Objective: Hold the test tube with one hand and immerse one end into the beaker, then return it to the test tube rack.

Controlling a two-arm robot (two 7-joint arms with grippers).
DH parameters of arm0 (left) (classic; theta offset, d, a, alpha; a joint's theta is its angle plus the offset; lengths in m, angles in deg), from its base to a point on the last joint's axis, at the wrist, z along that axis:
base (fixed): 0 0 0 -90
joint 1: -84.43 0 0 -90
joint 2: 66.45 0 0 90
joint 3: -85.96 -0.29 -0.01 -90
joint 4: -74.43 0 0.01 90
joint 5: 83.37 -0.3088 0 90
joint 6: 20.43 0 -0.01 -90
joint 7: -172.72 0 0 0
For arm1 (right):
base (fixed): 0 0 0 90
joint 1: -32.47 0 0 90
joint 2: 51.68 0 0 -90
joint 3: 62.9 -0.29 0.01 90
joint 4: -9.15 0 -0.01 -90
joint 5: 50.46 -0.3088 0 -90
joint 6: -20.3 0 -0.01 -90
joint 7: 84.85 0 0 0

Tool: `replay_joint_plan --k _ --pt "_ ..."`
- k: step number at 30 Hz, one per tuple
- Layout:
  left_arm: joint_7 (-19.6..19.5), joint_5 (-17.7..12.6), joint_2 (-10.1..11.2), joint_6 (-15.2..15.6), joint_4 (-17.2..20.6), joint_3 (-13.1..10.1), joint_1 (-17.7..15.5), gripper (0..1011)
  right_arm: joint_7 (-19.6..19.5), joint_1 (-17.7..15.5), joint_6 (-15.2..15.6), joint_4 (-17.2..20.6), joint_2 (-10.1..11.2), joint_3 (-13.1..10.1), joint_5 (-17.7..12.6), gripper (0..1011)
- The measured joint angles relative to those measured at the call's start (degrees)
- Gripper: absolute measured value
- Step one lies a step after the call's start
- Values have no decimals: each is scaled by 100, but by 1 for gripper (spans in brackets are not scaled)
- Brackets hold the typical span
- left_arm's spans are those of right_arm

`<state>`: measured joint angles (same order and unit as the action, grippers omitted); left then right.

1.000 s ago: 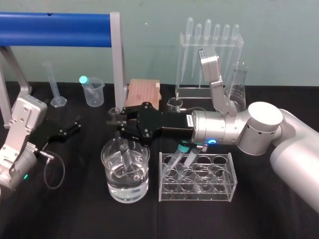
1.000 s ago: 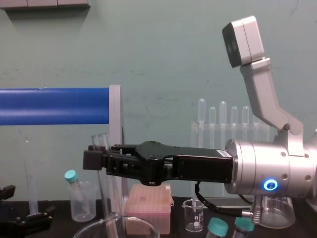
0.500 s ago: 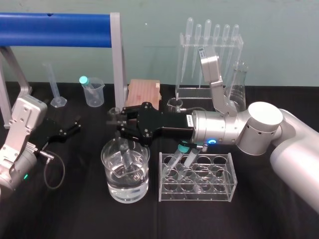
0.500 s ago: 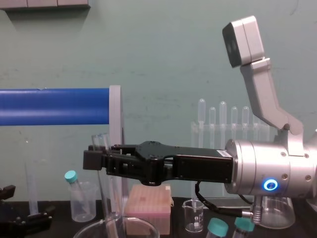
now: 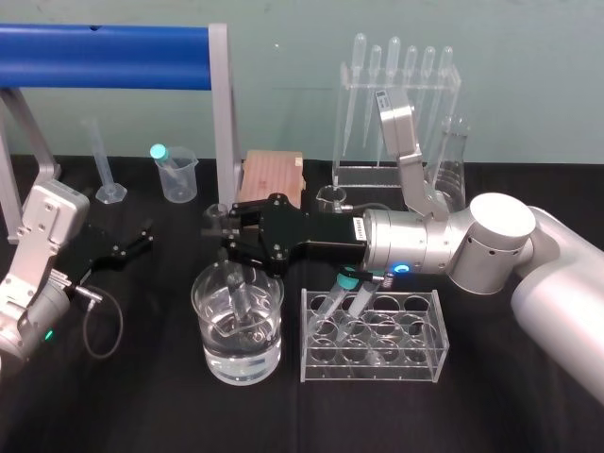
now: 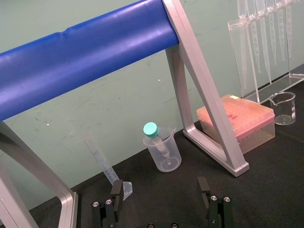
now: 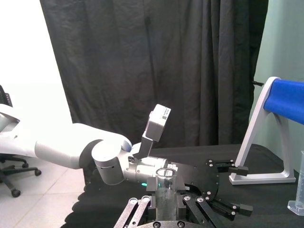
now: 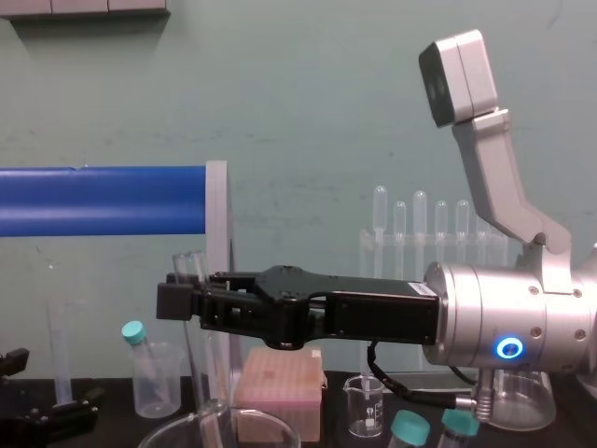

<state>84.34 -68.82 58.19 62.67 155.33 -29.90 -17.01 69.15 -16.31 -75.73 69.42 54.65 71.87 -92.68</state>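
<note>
Two arms: the right one is working over the black bench [image 5: 142, 406]; the left one is sitting idle at the bench's left side.
Right tool [image 5: 219, 234]: is reaching leftward from a silver wrist with a glowing blue ring; its two black fingers are clamping the test tube [image 5: 238, 294] on its upper part, just below the rim.
Test tube position: is standing nearly upright with a slight tilt, its plain open rim showing above the fingers and its lower end hanging inside the beaker [image 5: 212, 354], below that rim; whether it is touching the water cannot be told.
Beaker contents: is holding clear water; is standing just left of the test tube rack [image 5: 377, 363].
Rack contents: is carrying two teal-capped tubes [image 5: 349, 283], both leaning in its rear left holes.
Left tool [image 5: 142, 236]: is lying low near the bench, fingers spread wide, gripping nothing.
Background: a pipette stand [image 5: 396, 94] and a plastic cup [image 5: 177, 175] are standing along the back.
</note>
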Motion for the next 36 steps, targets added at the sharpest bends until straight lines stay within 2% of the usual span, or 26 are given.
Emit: replay_joint_plan --k 36 --pt "0 0 0 0 0 0 0 1000 0 0 0 0 0 0 0 226"
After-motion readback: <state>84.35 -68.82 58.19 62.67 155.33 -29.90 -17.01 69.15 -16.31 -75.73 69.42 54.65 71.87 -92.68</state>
